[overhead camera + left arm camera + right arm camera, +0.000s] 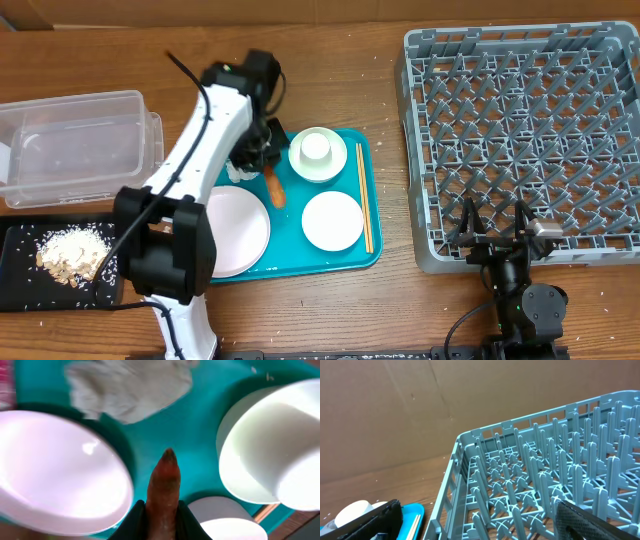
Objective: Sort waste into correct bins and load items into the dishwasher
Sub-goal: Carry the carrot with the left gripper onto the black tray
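The left gripper [162, 519] is clamped on the orange carrot stick [165, 485], which sits over the teal serving tray [372, 150] between the pale pink plate [55, 470] and the white bowl [265, 450]. The crumpled tissue [130, 385] lies just past its tip. 2 chopsticks [365, 200] lie along the tray's right side. Beige scraps [68, 250] sit in the black tray [20, 285], beside the clear tub [70, 140]. The right gripper [495, 225] rests with fingers apart at the grey dish rack [530, 120].

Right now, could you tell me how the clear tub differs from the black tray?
The clear tub is see-through and deep; the black tray is opaque and shallow. The clear tub looks empty, while the black tray holds beige scraps. Both are rectangular, at the table's left.
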Robot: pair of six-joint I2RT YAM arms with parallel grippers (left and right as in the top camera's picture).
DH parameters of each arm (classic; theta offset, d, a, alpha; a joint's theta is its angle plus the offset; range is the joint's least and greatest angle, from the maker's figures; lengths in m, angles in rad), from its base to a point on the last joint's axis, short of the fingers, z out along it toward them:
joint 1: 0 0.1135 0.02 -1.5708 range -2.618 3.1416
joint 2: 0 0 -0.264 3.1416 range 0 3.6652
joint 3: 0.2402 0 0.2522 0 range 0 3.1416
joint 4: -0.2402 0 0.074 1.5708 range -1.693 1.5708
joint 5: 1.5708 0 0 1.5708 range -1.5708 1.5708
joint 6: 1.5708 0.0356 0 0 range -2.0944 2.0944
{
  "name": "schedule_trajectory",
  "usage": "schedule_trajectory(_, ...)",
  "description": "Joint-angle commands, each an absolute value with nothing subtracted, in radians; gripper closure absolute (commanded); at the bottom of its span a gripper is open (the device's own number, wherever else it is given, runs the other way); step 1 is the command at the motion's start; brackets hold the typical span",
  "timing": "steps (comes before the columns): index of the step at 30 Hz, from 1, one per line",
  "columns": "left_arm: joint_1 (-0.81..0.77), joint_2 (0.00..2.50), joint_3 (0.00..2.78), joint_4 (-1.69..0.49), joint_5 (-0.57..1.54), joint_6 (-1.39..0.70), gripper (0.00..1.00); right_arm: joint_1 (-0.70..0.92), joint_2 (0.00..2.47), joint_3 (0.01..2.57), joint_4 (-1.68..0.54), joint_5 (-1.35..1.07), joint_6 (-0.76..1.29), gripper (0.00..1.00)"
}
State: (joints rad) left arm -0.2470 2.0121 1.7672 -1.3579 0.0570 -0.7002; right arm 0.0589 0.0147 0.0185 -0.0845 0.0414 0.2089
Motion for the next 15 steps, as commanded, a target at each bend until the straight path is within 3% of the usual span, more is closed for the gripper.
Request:
schedule_trajectory(1,-0.163,1.964,1.861,-1.438,-0.045,-0.684,0.96,0.057,0.003,0.008,-0.081,0.05,0.205,0.0)
schedule_trajectory(6,0.005,1.916,1.938,-1.549,-0.079,-0.672,0.96,0.057,0.003,0.008,-0.081,0.05,0.205,0.0)
schedule_trajectory(15,0.45,1.885,1.959,-1.619,-0.078,-0.673,0.96,0.057,0.003,0.008,-0.081,0.05,0.205,0.0)
